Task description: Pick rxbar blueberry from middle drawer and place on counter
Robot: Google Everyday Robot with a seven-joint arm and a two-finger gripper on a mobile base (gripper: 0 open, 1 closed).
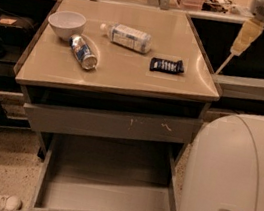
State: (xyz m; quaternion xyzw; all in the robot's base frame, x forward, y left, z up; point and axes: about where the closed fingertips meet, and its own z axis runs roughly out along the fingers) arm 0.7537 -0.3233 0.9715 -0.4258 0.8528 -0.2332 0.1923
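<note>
Cabinet with counter [121, 78] and open middle drawer [105, 199]. The rxbar [167, 65] lies flat on the counter, at 3 o'clock from its centre, near the right edge. The gripper [237, 49] hangs off the counter at 2 o'clock from the bar, well apart from it; whether it is wide or narrow cannot be told. At 9 to 11 o'clock from the bar lie a can [83, 52], a bowl [66, 24] and a bottle [127, 37] on its side.

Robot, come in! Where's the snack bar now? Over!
Gripper up past counter's right edge, apart from bar. Bar flat on counter, bottle nearby, not touching. Drawer open below.
</note>
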